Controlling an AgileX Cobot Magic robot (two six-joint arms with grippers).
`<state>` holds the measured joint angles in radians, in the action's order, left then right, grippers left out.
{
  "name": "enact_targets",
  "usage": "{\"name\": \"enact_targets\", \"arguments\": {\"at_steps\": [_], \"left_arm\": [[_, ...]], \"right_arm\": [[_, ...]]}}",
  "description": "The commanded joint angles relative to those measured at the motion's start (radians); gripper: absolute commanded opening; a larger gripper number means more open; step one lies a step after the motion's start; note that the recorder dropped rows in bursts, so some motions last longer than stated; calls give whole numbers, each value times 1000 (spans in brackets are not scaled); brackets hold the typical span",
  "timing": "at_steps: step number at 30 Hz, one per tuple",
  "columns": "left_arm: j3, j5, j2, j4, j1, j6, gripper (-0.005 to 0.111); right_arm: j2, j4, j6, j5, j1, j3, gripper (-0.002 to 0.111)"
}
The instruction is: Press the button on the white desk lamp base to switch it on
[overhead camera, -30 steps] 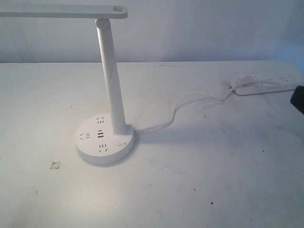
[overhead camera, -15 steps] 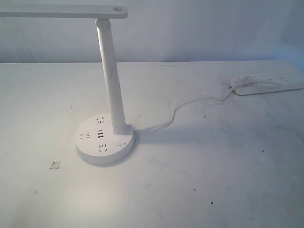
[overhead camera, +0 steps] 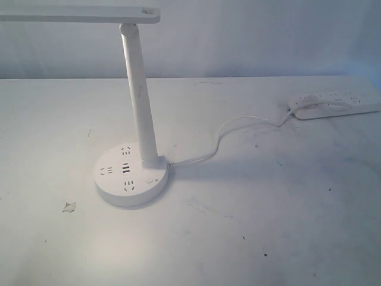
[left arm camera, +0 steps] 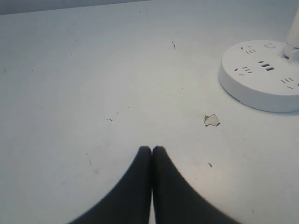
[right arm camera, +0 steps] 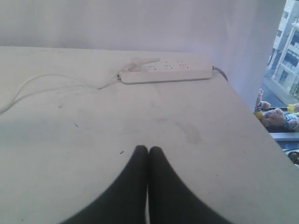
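Observation:
The white desk lamp base (overhead camera: 130, 179) stands left of the middle of the table, with its slim stem (overhead camera: 139, 95) rising to a flat lamp head (overhead camera: 77, 14). The button (overhead camera: 149, 180) shows as a faint round outline on the disc just in front of the stem's foot. In the left wrist view the base (left arm camera: 254, 86) lies well ahead and to one side of my left gripper (left arm camera: 152, 148), which is shut and empty; the button (left arm camera: 269, 45) shows beside the stem. My right gripper (right arm camera: 148, 148) is also shut and empty, well short of the power strip. Neither gripper shows in the exterior view.
A long white power strip (overhead camera: 336, 103) lies at the table's back right, and the lamp's white cable (overhead camera: 219, 138) runs to it. A small paper scrap (overhead camera: 69, 207) lies front left of the base. The table's edge (right arm camera: 261, 135) drops off beside my right gripper.
A dark shape at the right edge of the exterior view one second ago has withdrawn out of view. The lamp has not moved.

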<state>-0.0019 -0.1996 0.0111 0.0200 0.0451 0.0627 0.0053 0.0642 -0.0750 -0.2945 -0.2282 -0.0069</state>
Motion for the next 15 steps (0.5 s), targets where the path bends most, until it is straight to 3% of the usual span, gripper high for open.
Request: {"name": "enact_targets", "arguments": {"at_steps": [1,6,15], "left_arm": [[2,3,1,-4,2,0,0],[2,3,1,-4,2,0,0],[2,3,1,-4,2,0,0]], "right_arm": [[-5,25,-7,-15,-8,7,0],[-5,25,33,-41,10,7,0],[-5,37,33,-45,165,7,0]]}}
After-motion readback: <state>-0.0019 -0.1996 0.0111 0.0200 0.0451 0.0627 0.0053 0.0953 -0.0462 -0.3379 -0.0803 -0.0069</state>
